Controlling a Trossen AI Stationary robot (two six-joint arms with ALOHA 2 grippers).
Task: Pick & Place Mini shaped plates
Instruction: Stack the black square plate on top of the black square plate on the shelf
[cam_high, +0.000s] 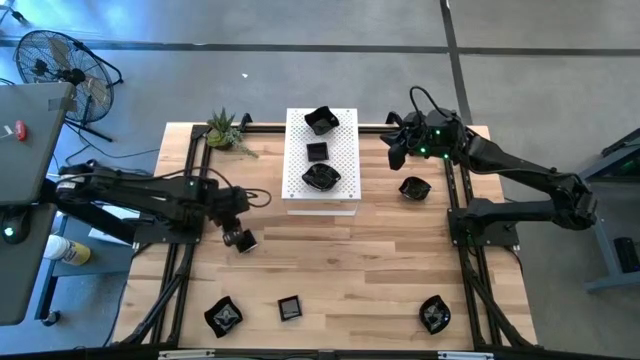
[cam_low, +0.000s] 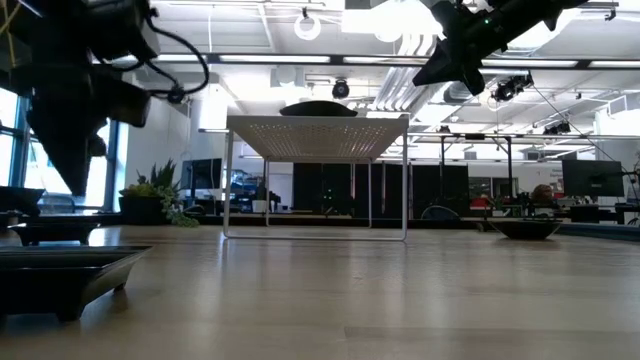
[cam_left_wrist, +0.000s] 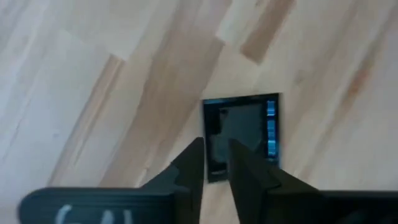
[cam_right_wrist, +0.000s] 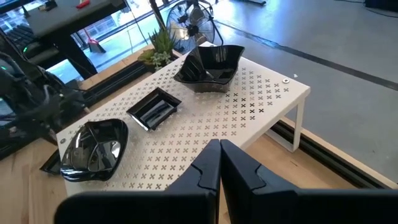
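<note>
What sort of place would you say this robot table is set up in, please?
Probably a large open lab or workshop hall: bare concrete floor around the table, a floor fan beside it, and in the low view a high ceiling with strip lights over rows of workstations with monitors.

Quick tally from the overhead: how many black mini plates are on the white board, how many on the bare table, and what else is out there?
Plates on the white board: 3
Plates on the wooden table: 5
Green plant: 1
Total: 8 plates, 1 board, 1 plant
</note>
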